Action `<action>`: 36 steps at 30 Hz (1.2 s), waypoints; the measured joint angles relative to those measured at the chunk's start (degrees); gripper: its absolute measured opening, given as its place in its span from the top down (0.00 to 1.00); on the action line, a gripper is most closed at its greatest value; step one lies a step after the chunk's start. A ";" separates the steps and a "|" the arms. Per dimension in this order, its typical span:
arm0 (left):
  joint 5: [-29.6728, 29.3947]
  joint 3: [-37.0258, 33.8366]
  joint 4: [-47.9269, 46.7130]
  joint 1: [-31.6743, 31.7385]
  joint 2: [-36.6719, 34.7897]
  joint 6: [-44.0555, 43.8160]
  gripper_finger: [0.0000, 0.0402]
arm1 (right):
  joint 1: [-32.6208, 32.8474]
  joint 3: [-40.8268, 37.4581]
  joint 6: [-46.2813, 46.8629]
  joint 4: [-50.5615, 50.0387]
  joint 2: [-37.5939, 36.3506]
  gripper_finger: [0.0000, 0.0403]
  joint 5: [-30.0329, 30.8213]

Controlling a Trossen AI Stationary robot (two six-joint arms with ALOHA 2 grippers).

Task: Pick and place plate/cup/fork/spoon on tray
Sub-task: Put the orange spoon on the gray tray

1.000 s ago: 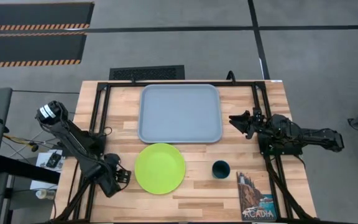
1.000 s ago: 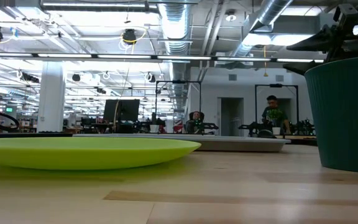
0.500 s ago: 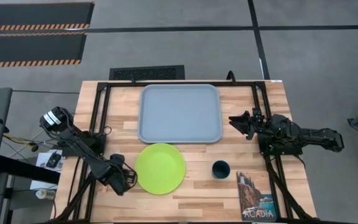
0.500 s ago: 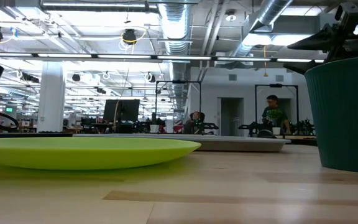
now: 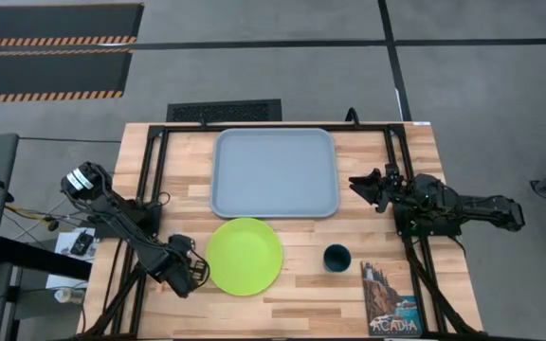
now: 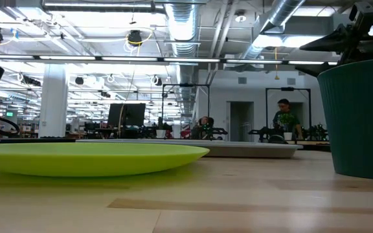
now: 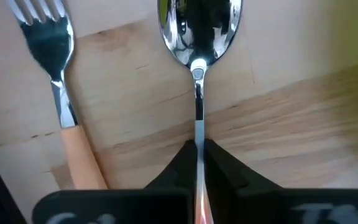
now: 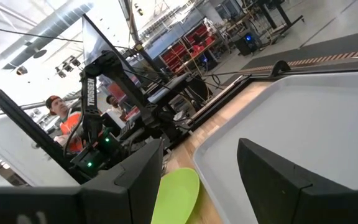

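Note:
The spoon (image 7: 197, 37) and the fork (image 7: 55, 74) lie side by side on the wood, left of the lime-green plate (image 5: 245, 256), heads pointing the same way. My left gripper (image 7: 197, 149) stands over them near the table's near-left corner (image 5: 195, 275), shut on the spoon. The fork is untouched and lies flat on the table. The dark teal cup (image 5: 336, 257) stands right of the plate. The pale tray (image 5: 273, 172) lies at the far middle. My right gripper (image 5: 360, 183) waits open beside the tray's right rim. My left gripper pinches the spoon's thin metal stem (image 7: 197, 127) between its two fingertips, just below the bowl and ahead of the orange handle. The fingers come from above, pointing almost straight down, one on each side of the stem. Whether the spoon is off the wood, I cannot tell.
A picture book (image 5: 390, 298) lies at the near right corner, close to the cup. Black frame rails (image 5: 150, 189) run along both sides of the table. People stand far off in the room behind.
My left gripper has gone down a little, hardly moving sideways, and has shut on the spoon. The plate, the cup and my right arm have kept still.

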 joint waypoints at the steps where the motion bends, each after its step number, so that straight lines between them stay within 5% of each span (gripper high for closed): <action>1: -1.21 0.11 -0.95 -0.02 -0.24 -0.72 1.00 | 0.00 -0.02 0.00 0.00 -0.01 0.42 0.02; 20: -12.72 6.40 -10.20 7.23 -8.07 2.43 1.00 | 0.00 -0.01 0.00 0.07 0.00 0.42 0.11; 27: -17.73 7.03 -11.89 17.52 -13.99 14.07 1.00 | 0.00 -0.02 0.00 -0.03 0.00 0.42 0.13; 36: -25.14 7.04 -6.47 39.75 -17.87 41.05 1.00 | 0.00 -0.02 0.00 -0.20 0.00 0.42 0.17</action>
